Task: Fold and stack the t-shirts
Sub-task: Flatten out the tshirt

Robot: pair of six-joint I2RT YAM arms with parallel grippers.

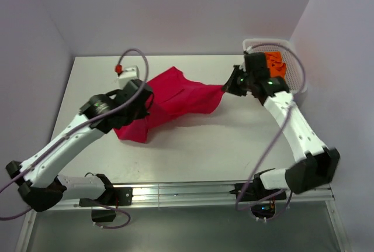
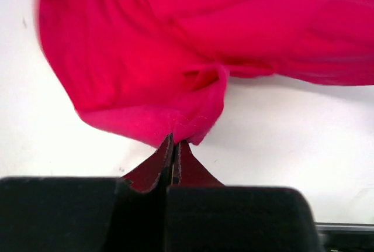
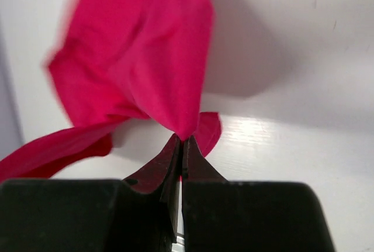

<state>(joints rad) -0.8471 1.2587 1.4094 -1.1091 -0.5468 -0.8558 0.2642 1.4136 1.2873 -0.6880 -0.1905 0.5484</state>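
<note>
The crimson red t-shirt (image 1: 175, 100) is stretched across the middle of the white table (image 1: 198, 147), partly lifted and rumpled. My left gripper (image 1: 145, 101) is shut on its left part; in the left wrist view the cloth (image 2: 175, 59) bunches right at my gripper (image 2: 175, 140). My right gripper (image 1: 227, 88) is shut on the shirt's right tip; the right wrist view has the cloth (image 3: 140, 59) hanging from my gripper (image 3: 182, 141). The orange t-shirt (image 1: 276, 65) lies in the basket at the back right.
A white mesh basket (image 1: 298, 76) stands at the back right corner, just behind the right arm. A small white block with a red top (image 1: 124, 72) is part of my left arm. Pale walls close in the table on three sides.
</note>
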